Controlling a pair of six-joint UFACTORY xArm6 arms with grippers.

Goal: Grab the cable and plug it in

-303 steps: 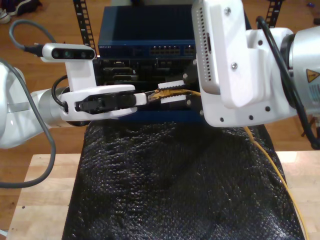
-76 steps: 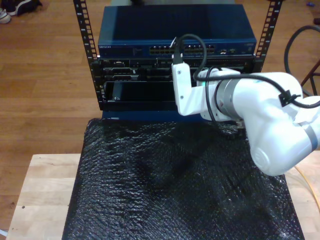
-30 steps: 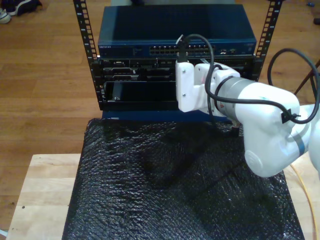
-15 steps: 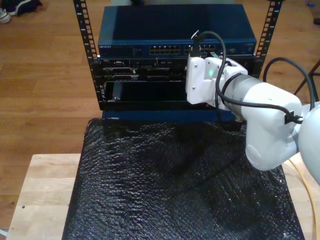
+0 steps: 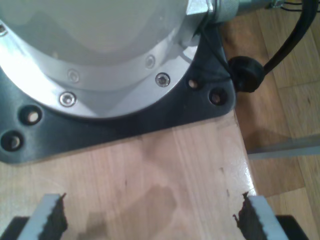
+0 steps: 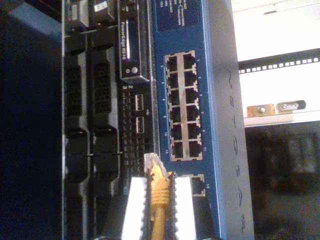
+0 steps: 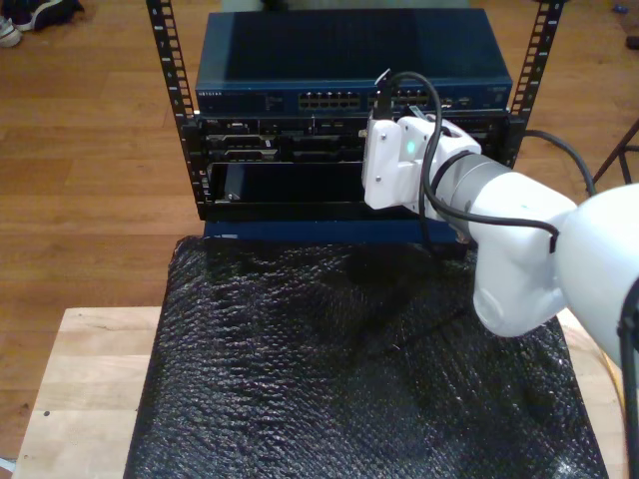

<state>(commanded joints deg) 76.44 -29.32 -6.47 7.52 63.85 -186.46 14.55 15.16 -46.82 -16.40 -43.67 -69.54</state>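
Step in hand: the approach to the socket. By my read the grab was done and the plugging-in was not; the plug hung short of the blue switch [image 6: 192,100] and no port had taken it.

Cable: the cable [image 6: 158,200] sat pinched between the two white pads of my second gripper [image 6: 158,197], jaws closed down on it, its clear plug [image 6: 152,162] poking out ahead toward the switch.

Plug against the switch: the tip lay beside the switch's blue face, over the dark server front [image 6: 100,125] next to it, near the end of the port block [image 6: 182,107] and close to the first port [image 6: 198,185] of a second block.

Next move, as I judged it: shift the plug sideways onto the switch face, square it to one port opening, then push straight in. A skewed plug would likely catch the port rim.

Second wrist view gave: the ports one by one, and the plug's offset from them.

Exterior view gave: the switch [image 7: 349,60] atop the rack [image 7: 165,100], with the arm's white wrist housing [image 7: 399,165] in front of the ports, so gripper and plug were hidden behind it; the black mat [image 7: 300,379] lay before the rack.

First wrist view gave: my first gripper [image 5: 152,220] spread wide with nothing in it, over a wooden tabletop [image 5: 165,170] by a robot base flange [image 5: 115,90].
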